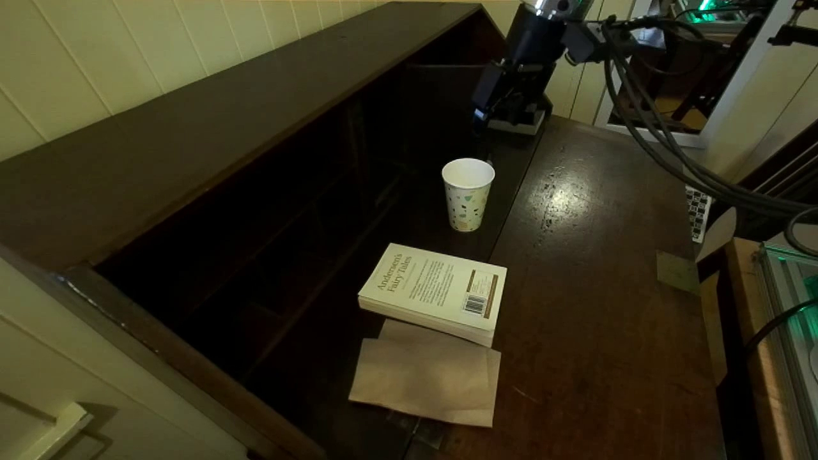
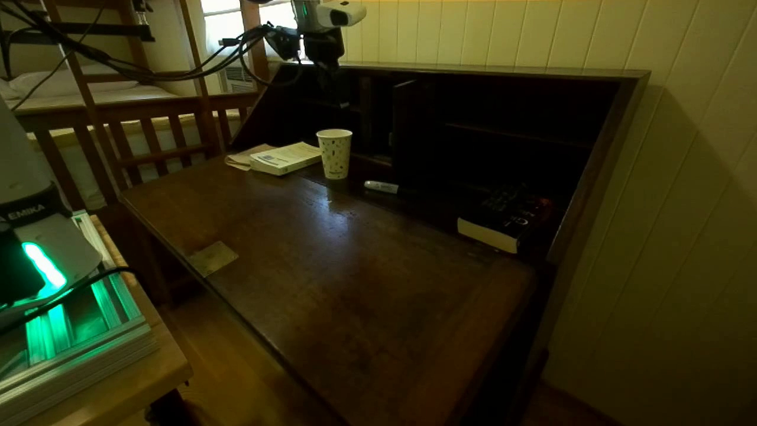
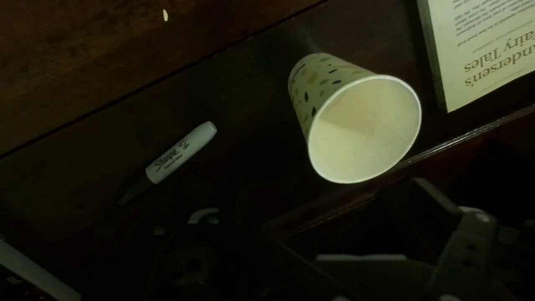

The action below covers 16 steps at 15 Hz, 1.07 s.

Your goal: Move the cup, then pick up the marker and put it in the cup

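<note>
Cup (image 1: 467,201): upright on desk (image 2: 355,260), white w/ small coloured flecks, seen in both exterior views. Marker (image 3: 179,154): flat on desk, outside cup & apart from it; pale body lettered "Sharpie", one end dark. In an exterior view it lies btwn cup & dark book (image 2: 502,219), nearer cup. Gripper (image 3: 319,208): raised above desk; jaws stand well apart per wrist view, clear of cup & marker; v. dark, finer detail unclear. White book (image 1: 434,291): flat, on cup's opp. side from marker, near cup w/ gap visible; title "Andersen's Fairy Tales", barcode up. Brown paper (image 1: 422,383): flat on desk, right beside white book. Plate (image 2: 213,258): brass-coloured, nr desk edge. Shelves (image 2: 514,134): at back of desk, in deep shadow, interior illegible.
</note>
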Tool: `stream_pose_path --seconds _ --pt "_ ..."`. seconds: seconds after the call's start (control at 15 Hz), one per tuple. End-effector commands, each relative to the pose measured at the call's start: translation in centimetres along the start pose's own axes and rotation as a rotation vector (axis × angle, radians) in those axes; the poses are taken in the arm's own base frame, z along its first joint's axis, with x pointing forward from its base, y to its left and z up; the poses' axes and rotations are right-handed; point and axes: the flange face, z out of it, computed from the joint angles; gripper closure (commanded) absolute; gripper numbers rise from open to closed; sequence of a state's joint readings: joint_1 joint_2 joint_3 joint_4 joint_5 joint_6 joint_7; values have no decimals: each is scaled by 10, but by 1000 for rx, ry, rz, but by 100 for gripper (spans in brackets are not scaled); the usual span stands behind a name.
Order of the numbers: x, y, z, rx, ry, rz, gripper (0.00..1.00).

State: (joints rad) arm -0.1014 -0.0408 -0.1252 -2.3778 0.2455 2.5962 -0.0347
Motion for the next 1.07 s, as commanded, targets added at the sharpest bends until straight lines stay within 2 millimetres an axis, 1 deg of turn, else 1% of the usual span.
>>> stream_pose_path --seconds 0.0,0.13,0.33,0.67,0.8,1.0 --pt "13 17 -27 -12 -9 -72 0" --pt "21 24 -38 -21 -8 -130 0" --pt "35 33 -48 -42 -5 -218 0" --pt "55 41 -58 -85 -28 -355 0" --pt "64 45 -58 -109 -32 -389 0" --pt "77 48 -51 -128 -13 -410 0"
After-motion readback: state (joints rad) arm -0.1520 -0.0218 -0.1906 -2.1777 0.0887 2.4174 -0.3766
